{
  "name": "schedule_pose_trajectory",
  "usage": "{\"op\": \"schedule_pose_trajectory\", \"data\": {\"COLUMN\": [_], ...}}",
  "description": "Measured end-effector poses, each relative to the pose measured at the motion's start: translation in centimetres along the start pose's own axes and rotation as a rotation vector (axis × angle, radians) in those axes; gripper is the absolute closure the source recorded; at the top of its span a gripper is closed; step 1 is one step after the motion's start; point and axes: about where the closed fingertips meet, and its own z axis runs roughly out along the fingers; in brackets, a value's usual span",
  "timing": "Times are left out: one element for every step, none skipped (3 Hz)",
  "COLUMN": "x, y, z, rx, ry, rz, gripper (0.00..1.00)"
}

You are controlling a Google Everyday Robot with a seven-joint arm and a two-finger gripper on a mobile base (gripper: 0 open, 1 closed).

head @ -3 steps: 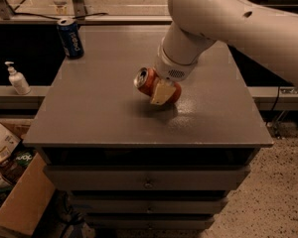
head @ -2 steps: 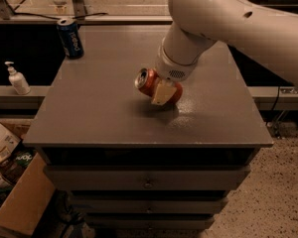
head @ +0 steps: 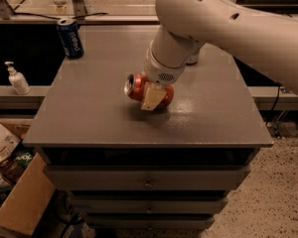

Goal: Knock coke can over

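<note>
On the tabletop (head: 89,108), far from every edge, the coke can (head: 138,89) lies sideways against the tool (head: 154,97), grip unclear.

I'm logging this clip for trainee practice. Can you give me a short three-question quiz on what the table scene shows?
1. True or false: the coke can stands upright on the table.
2. Where is the Pepsi can? A) upright at the table's back left corner; B) on its side at the front edge; C) on the floor.
3. Where is the gripper?

Key
1. False: it is tipped on its side, with its silver top facing left.
2. A.
3. Right against the coke can, near the middle of the table, on the can's near side.
</note>
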Motion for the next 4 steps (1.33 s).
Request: {"op": "schedule_pose_trajectory", "data": {"x": [-0.7,-0.8,-0.5,2.0], "y": [0.4,0.5,0.6,0.5], "z": [0.2,0.2,0.1,-0.3], "rx": [-0.010,-0.012,-0.023,-0.025], "ry": [-0.009,-0.010,-0.055,-0.133], "rz": [-0.009,-0.010,0.053,0.221], "gripper": [0.00,0.00,0.00,0.00]}}
